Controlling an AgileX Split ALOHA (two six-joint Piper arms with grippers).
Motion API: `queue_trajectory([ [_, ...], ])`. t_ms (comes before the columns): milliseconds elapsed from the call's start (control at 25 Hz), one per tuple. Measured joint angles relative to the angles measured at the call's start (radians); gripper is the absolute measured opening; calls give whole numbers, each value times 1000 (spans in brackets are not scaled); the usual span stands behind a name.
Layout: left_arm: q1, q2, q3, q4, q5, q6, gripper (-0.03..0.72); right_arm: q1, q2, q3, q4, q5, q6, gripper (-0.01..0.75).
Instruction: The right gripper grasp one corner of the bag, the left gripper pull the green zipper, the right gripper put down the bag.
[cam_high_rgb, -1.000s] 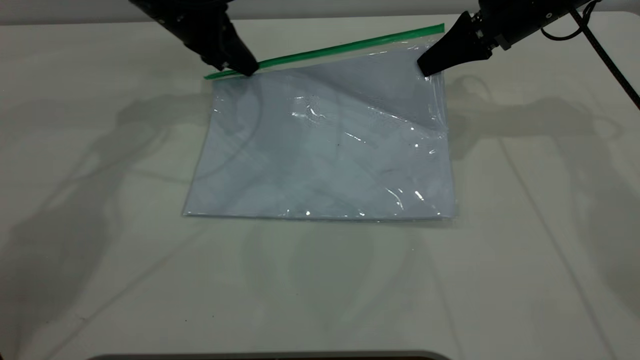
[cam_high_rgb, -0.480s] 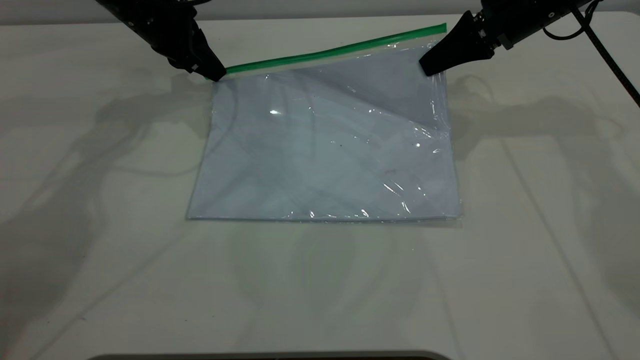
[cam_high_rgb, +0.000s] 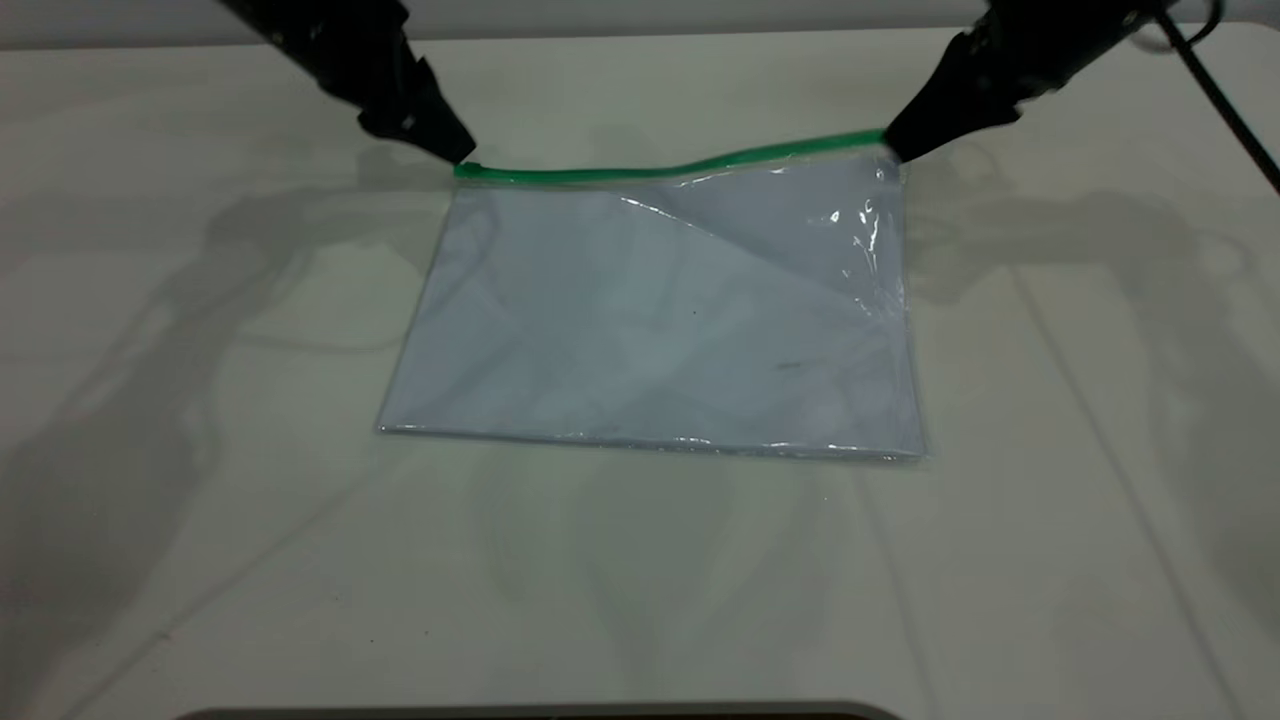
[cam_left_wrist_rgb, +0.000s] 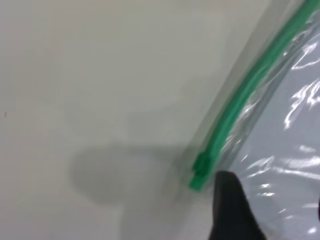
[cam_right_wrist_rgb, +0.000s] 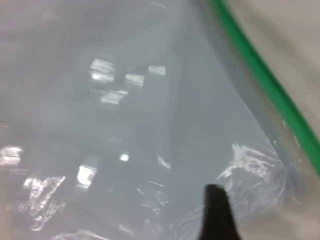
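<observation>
On table (cam_high_rgb: 640, 560), bag (cam_high_rgb: 660, 320) spans both grippers' tips.

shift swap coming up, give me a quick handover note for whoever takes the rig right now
Right tool: at the bag's far right corner, tip on the green zipper end; opening to release that corner, which looks slightly raised.
Left tool: tip at the zipper's far left end, where the slider tab sits; grip unclear.
Bag: otherwise flat on the table.
Done: corner released, slider at the left end.
Left: confirm the zip, then both arms move away from the bag.
</observation>
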Motion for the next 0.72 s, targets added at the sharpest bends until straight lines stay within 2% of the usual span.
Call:
queue_trajectory([
  [40, -5, -28, 0, 1, 10, -23, 508, 0, -26, 0, -69, -36, 66, 592],
  [120, -17, -95, 0, 2, 33, -76, 515, -1, -102, 1, -226, -59, 222, 604],
  [280, -30, -268, 0, 44, 94, -229, 515, 7, -297, 1, -449, -16, 470, 544],
  [480, -33, -506, 0, 198, 238, -524, 515, 8, -567, 1, -537, 101, 687, 489],
  [720, -33, -782, 0, 437, 483, -840, 515, 8, -846, 1, -541, 355, 904, 483],
])
